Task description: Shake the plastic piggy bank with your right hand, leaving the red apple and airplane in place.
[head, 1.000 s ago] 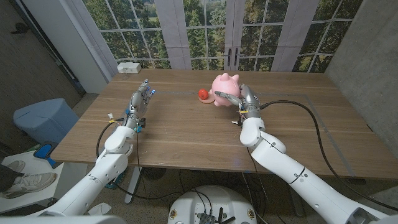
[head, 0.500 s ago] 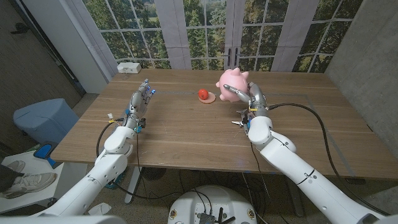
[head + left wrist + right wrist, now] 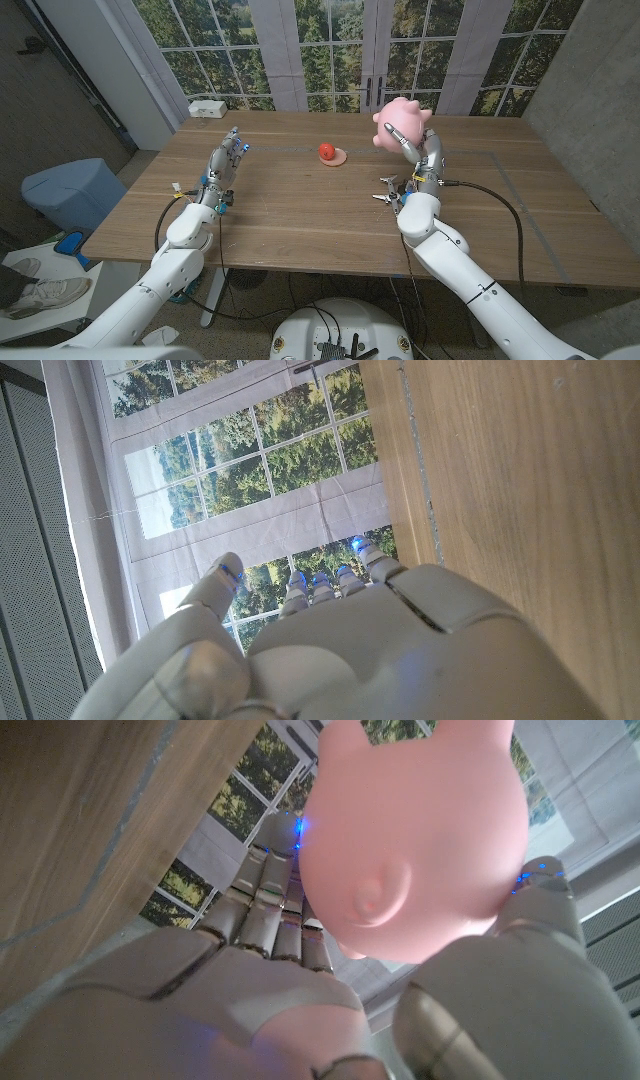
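Above the wooden table (image 3: 300,215), right of the red apple (image 3: 326,151), the right hand (image 3: 425,150) grips the pink piggy bank (image 3: 401,124) aloft. The airplane (image 3: 387,191) lies nearer the robot. The left hand (image 3: 225,160) waits, fingers extended, holding nothing.

Pale pink piggy bank (image 3: 402,121), red apple (image 3: 326,151), brown wood-grain table (image 3: 290,205), white hands lit with blue fingertip lights (image 3: 290,574)

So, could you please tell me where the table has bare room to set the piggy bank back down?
Bare wood lies between the left robot hand and the red apple, and right of the right robot hand holding the piggy bank. It is crowded around the apple and the small airplane.
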Available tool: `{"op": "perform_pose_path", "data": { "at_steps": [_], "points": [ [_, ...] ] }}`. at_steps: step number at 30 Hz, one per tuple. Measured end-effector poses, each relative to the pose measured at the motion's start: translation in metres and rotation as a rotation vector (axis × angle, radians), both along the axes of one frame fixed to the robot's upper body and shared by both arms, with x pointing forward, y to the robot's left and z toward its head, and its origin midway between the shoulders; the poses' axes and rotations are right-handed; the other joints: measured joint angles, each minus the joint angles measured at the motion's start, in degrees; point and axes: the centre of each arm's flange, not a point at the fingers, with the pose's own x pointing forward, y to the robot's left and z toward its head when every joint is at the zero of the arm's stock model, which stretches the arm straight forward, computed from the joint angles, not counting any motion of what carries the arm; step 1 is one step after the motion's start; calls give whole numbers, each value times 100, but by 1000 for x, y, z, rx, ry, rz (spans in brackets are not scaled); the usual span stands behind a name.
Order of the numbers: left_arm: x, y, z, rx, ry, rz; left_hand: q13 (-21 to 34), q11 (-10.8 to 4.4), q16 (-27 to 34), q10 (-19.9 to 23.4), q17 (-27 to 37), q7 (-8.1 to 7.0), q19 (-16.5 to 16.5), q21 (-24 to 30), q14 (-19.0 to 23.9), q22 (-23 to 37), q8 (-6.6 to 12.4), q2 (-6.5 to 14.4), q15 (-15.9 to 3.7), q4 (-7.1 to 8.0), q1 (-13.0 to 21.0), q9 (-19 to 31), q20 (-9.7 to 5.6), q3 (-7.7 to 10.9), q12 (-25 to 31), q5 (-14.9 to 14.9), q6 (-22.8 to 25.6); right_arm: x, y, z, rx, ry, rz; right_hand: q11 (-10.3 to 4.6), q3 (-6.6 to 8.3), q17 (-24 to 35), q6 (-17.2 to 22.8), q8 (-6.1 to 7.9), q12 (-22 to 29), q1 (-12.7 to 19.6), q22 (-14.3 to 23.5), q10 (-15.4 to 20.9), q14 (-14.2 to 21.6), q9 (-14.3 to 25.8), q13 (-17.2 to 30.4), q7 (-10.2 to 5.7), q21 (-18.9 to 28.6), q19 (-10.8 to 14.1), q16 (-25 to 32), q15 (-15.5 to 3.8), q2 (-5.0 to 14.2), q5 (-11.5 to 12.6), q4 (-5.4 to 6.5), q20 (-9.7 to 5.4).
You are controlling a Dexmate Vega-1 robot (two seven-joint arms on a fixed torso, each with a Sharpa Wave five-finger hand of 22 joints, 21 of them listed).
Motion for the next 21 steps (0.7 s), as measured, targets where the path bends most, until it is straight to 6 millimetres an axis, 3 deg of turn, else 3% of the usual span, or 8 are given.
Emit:
{"op": "perform_pose_path", "data": {
  "at_steps": [10,21],
  "points": [
    [0,0,1,1,-1,1,0,0,0,0,0,0,0,0,0,0,0,0,0,0,0,0,0,0,0,0,0,-1,-10,-7,116,-68,-50,0,0,0,0,0,1,1,-26,0,0,0,0,0,86,0,29,0,-1,-18,0,0],
    [2,0,3,2,-1,1,0,0,0,0,0,0,0,0,0,0,0,0,0,-49,0,0,0,0,0,0,0,-2,-13,-7,103,-68,-49,0,0,-18,0,0,1,1,-53,0,0,0,0,0,133,-83,29,0,-1,-40,0,0]
  ]
}}
